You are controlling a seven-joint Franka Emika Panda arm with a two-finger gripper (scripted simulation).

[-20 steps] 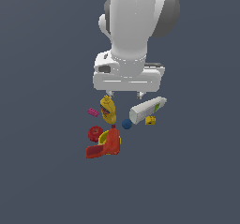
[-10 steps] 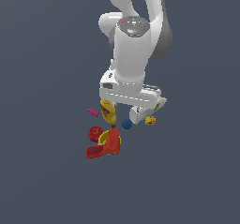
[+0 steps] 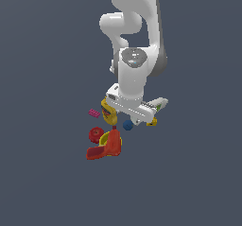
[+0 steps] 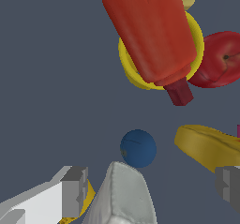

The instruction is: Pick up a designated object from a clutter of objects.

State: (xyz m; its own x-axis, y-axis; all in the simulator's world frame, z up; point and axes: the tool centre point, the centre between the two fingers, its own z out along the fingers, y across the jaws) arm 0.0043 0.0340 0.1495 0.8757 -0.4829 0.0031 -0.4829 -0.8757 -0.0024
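The designated object, a small dark-blue ball (image 3: 127,125) (image 4: 138,148), lies on the floor in the middle of the clutter of objects. My gripper (image 3: 128,120) (image 4: 152,184) hangs just above it and is open, with nothing between its grey fingertips (image 4: 75,185). In the wrist view the ball sits slightly ahead of the line between the fingers. A white tube-like bottle (image 4: 123,197) (image 3: 159,104) lies close beside the ball, mostly hidden by my hand in the exterior view.
Around the ball lie a yellow bottle (image 3: 108,110) (image 4: 211,145), a red drill-like tool (image 3: 106,148) (image 4: 150,31) with a yellow ring, a red round thing (image 3: 96,134) (image 4: 220,59), a pink brick (image 3: 94,113) and a yellow block (image 3: 152,121).
The arm has come down toward the clutter and the hand has turned. It now covers most of the white bottle. The objects have not moved.
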